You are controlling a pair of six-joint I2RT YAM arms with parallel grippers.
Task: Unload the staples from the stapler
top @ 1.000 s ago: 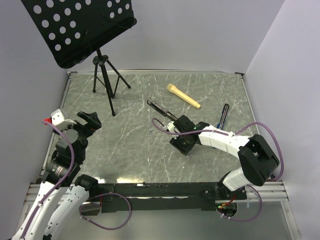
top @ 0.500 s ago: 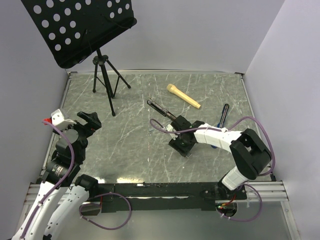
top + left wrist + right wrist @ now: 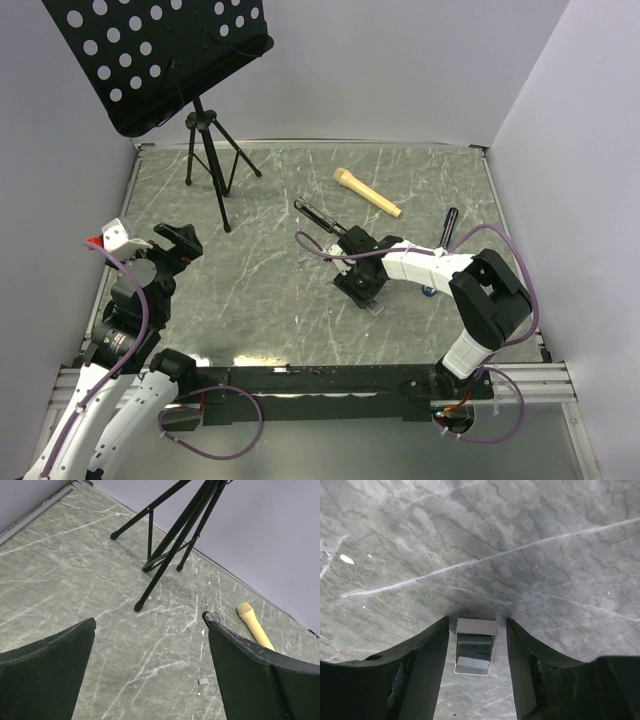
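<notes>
There is one slim black hinged stapler (image 3: 318, 216), lying mid-desk toward the far edge. The right wrist view shows one silvery-grey rectangular staple strip (image 3: 475, 647). The left wrist view shows one small grey rectangular scrap (image 3: 203, 681); I cannot tell whether it is a second strip. Also on the desk are one tan cylindrical handle (image 3: 367, 192), one long blue-and-black tool (image 3: 449, 225) and one black perforated music stand (image 3: 160, 55), the last at the far left corner.

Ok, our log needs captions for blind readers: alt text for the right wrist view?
A small grey strip of staples sits between the dark fingers of the right claw, touching neither, over a grey marbled tabletop.
</notes>
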